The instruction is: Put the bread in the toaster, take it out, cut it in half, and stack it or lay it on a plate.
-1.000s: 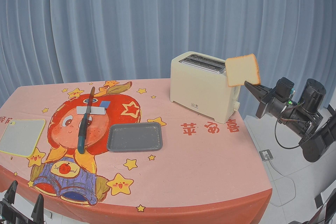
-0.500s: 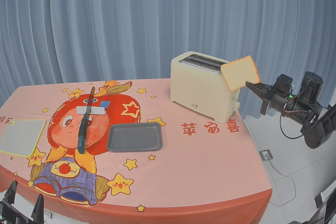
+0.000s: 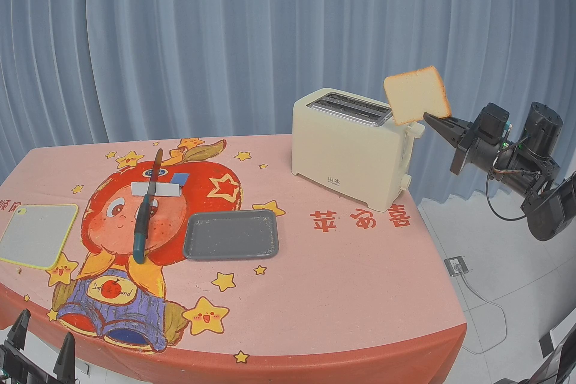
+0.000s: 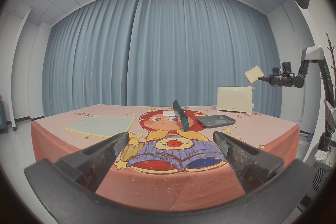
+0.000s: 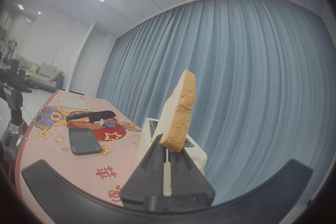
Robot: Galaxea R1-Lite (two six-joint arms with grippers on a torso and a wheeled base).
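We hold the bread clamped by its lower corner in the right gripper. It hangs in the air at the right of the head frame, just above and to the right of the toaster and clear of it. The slots lie down-left of the slice, their long axis running left to right across the toaster's top. The slice stands on edge, tilted, and we judge its face roughly in line with them. Our right arm is much nearer. The left gripper hangs spread and empty at lower left.
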